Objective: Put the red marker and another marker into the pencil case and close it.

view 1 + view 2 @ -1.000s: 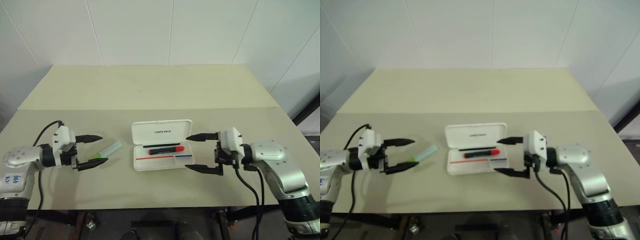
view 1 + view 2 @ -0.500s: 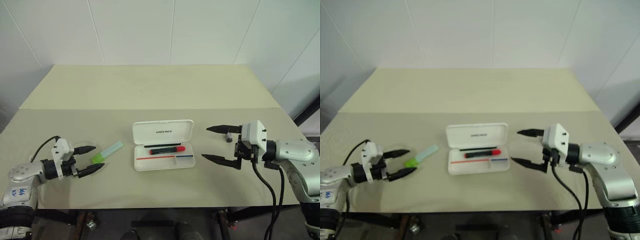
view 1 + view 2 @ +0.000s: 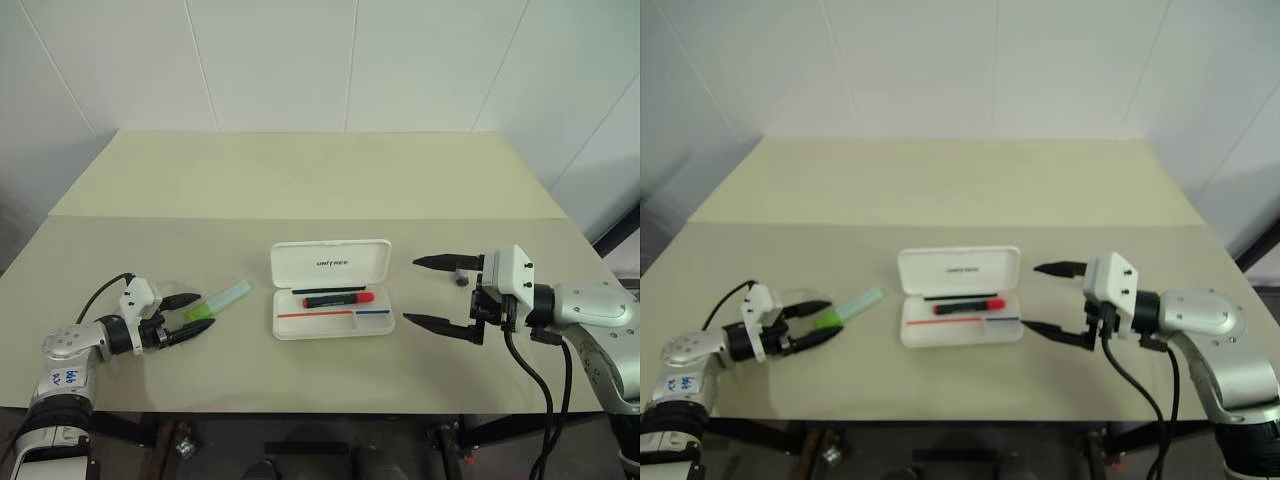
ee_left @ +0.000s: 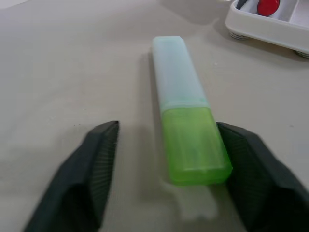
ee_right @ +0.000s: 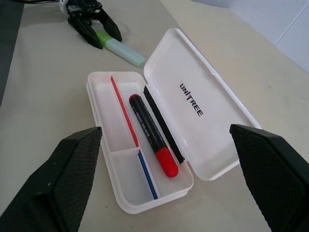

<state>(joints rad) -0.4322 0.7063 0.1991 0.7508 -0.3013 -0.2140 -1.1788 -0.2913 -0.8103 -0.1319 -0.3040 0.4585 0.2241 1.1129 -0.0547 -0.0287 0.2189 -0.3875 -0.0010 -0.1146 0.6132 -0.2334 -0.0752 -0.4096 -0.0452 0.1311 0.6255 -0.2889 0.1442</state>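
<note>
The pencil case (image 5: pixel 203 111) looks like smooth, slightly glossy white hard plastic. Inside it, the red marker (image 5: pixel 150 135) has a shiny dark barrel and a glossy red plastic cap. Beside the case, another marker (image 4: pixel 186 111) is frosted translucent plastic, pale mint with a clearer, brighter green end. The desk (image 3: pixel 300 180) is matt, pale cream. The left end effector (image 4: pixel 166 179) has black fingers (image 4: pixel 91 174) with finely ribbed matt pads.

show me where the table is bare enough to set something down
The far half of the table, behind the open pencil case, is bare. So is the near strip in front of the case, between the left gripper and the right gripper. It is crowded left of the case, where the green marker lies between the left fingers.
</note>
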